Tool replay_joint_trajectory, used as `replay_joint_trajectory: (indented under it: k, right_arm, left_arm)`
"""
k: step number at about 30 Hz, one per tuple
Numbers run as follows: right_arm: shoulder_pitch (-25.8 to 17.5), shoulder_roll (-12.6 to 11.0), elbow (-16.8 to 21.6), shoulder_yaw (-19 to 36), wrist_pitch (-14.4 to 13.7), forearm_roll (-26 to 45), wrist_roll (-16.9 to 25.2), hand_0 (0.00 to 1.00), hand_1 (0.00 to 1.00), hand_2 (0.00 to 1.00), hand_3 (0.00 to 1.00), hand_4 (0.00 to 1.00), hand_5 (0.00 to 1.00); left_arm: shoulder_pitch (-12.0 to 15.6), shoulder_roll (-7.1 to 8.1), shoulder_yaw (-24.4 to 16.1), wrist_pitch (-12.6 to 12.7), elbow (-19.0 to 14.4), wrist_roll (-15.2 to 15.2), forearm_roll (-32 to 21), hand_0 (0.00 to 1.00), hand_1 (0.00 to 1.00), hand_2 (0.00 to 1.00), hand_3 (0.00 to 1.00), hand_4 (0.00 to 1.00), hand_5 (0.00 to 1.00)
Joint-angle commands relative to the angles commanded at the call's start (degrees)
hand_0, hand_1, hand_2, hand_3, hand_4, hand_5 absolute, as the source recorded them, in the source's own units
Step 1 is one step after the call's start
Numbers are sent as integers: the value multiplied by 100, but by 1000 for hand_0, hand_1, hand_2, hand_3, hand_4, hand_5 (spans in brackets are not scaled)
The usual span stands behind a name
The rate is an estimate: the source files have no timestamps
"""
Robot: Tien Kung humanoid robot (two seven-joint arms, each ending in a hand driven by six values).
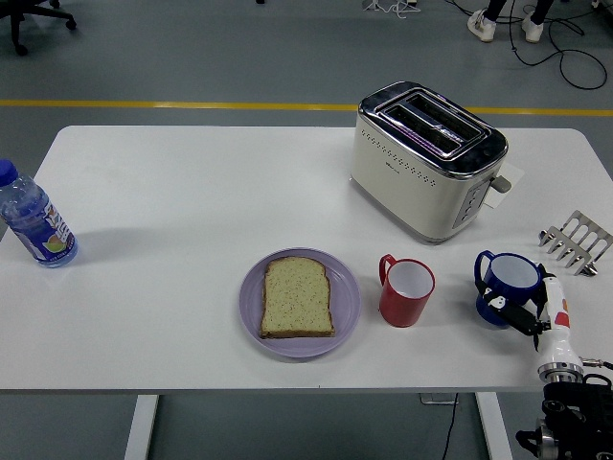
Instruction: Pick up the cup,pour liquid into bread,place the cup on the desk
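White table on grey floor, yellow line behind — right hand grips blue cup.

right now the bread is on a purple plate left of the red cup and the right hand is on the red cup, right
Not quite. The head view shows the right hand on the blue cup, not the red cup. The bread is on the purple plate, left of the red cup.

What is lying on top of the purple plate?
One slice of bread lies flat on the purple plate, near its middle. The plate's surface under the slice is covered, so anything there cannot be seen.
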Motion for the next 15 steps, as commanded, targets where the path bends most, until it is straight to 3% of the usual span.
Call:
replay_joint_trajectory:
  k: [2, 3, 8, 9, 14, 15]
  right_arm:
    - [-1, 0, -9, 6, 56, -79, -64, 556, 488, 602, 608, 701, 146]
    - [-3, -1, -13, 9, 90, -130, -104, 648, 560, 678, 717, 843, 206]
    - [-15, 0, -30, 28, 186, -286, -192, 648, 560, 678, 717, 843, 206]
    - [-16, 0, -31, 29, 188, -293, -195, 780, 638, 759, 821, 878, 209]
    - [-19, -1, -21, 52, 220, -330, -195, 780, 638, 759, 821, 878, 209]
    - [-17, 0, -17, 57, 228, -343, -191, 831, 693, 839, 885, 906, 215]
  left_arm:
    - [0, -2, 6, 0, 0, 0, -1, 638, 649, 662, 564, 325, 851]
    - [0, -3, 10, -1, -1, -1, -1, 638, 649, 662, 563, 323, 848]
    - [7, -7, 23, -1, 1, 0, -10, 638, 649, 662, 563, 323, 848]
    - [8, -7, 25, -2, 1, 0, -12, 638, 648, 662, 561, 323, 848]
    - [18, -3, 22, 0, 4, 0, -10, 638, 648, 662, 561, 323, 848]
    - [15, -2, 15, 0, 4, 0, -5, 638, 648, 660, 561, 323, 848]
